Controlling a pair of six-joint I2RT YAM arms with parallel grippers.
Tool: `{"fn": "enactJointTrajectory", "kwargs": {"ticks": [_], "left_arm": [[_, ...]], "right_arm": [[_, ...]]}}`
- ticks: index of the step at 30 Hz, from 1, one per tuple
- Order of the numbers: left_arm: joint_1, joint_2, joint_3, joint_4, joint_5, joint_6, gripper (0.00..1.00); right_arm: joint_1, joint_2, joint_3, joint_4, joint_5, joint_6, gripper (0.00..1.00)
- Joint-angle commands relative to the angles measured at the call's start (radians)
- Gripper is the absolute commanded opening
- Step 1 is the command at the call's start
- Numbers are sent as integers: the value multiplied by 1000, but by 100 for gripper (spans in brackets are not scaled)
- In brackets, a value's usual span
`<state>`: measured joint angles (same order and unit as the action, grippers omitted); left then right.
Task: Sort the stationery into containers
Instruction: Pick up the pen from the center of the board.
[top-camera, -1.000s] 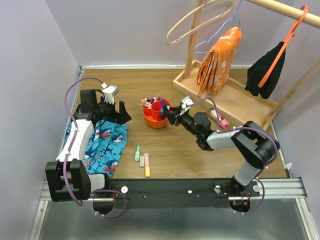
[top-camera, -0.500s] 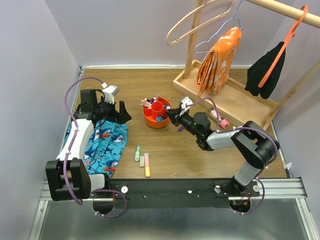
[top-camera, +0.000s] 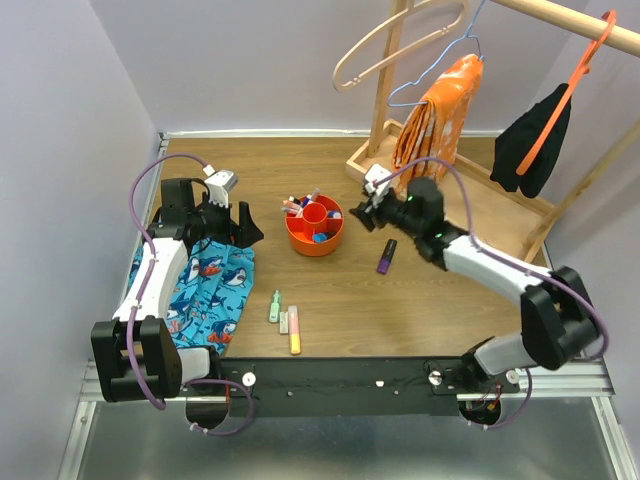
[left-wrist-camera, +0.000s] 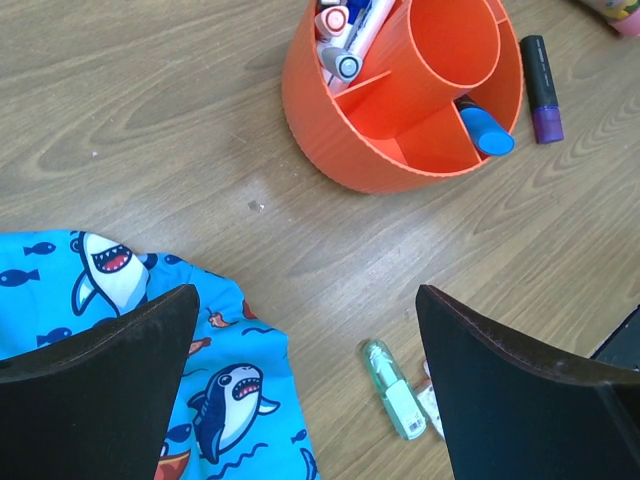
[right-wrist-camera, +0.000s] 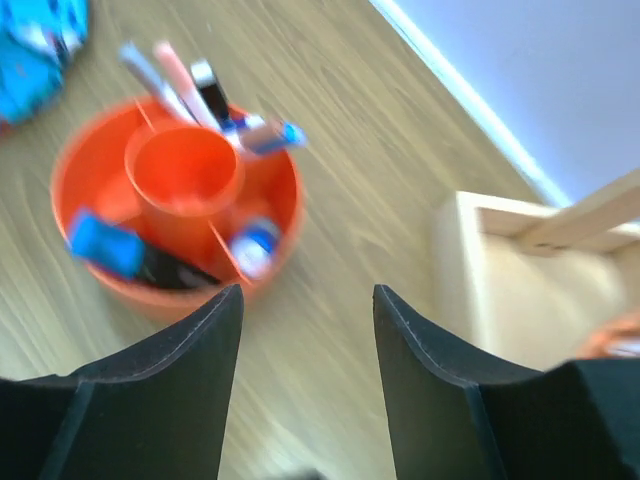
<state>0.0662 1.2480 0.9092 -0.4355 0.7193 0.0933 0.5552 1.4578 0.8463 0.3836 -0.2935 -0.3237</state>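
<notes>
— Where do we see the bowl (top-camera: 312, 246)?
— In the middle of the table (top-camera: 300, 170). It is round and red-orange, with a cup in its middle. We see pens (left-wrist-camera: 345, 30) poking out of its far part. A blue marker (left-wrist-camera: 487, 134) lies in a part on the right.
— And the right claw (top-camera: 362, 213)?
— It hangs just right of the bowl, above the wood. From its own camera we see both fingers (right-wrist-camera: 160, 400) spread apart, with nothing between them. That picture is blurry.
— What lies near it?
— A purple marker (top-camera: 386, 257), flat on the table. It is near the bowl but not touching it.
— And the left claw (top-camera: 248, 226)?
— Spread wide too, and empty. It sits over the edge of the shark cloth (top-camera: 205, 290), left of the bowl.
— Do we see more pens lying out?
— Yes. A pale green marker (top-camera: 274, 306), a yellow one (top-camera: 294, 332) and a small one (top-camera: 284, 321) between them lie close together. They are near our side of the table, just right of the cloth.
</notes>
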Motion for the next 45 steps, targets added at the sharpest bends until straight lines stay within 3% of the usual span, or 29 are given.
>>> {"fn": "enactJointTrajectory", "kwargs": {"ticks": [1,4,6,16,25,37,40,45], "left_arm": [[4,-47,33,0,48,28,99],[6,-73,31,6,55,36,99],[3,-85,26,12,58,34,99],[38,-125,26,-8,66,36,99],[66,-128,11,-12,72,31,99],[78,-104,19,-9,71,33,99],[81,-99,17,-11,71,33,99],[84,-98,14,-6,78,20,99]], "right_arm": [[-100,-47,150,-964,-378,-835,61],[-120,41,212,-1309,-302,-1201,61],[-123,122,279,-1427,-231,-1297,61],[-120,242,375,-1416,-131,-1666,62],[-104,305,353,-1373,-136,-1698,61],[-95,481,482,-1370,-128,-1641,57],[-84,526,510,-1408,-87,-1647,50],[-69,596,548,-1532,-33,-1621,19]]}}
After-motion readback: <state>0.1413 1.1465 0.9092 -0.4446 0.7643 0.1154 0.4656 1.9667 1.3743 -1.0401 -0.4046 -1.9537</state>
